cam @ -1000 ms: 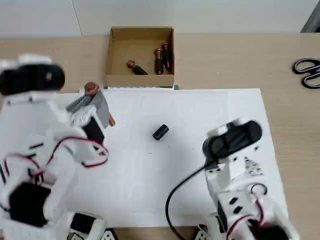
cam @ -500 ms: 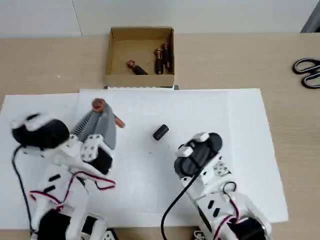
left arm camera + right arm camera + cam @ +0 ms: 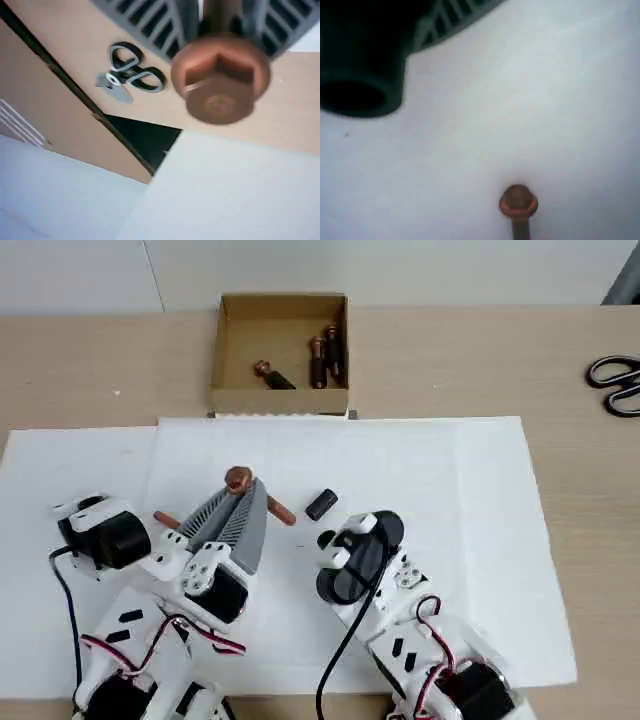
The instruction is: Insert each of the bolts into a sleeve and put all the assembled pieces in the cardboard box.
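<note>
Gripping a copper bolt (image 3: 238,479), flanged head seemingly hexagonal, the left pincer (image 3: 239,495) sits near a black sleeve (image 3: 320,504).

Left tool (image 3: 238,488) shut tight, pointing away from its base; right arm (image 3: 395,605) crouched low alongside.

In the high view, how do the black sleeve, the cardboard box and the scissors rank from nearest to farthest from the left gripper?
From the left gripper, its jaws shut on a bolt:
1. The black sleeve, on the white paper just beside it.
2. The cardboard box, beyond the paper's far edge.
3. The scissors, far off at the right edge of the table.
</note>
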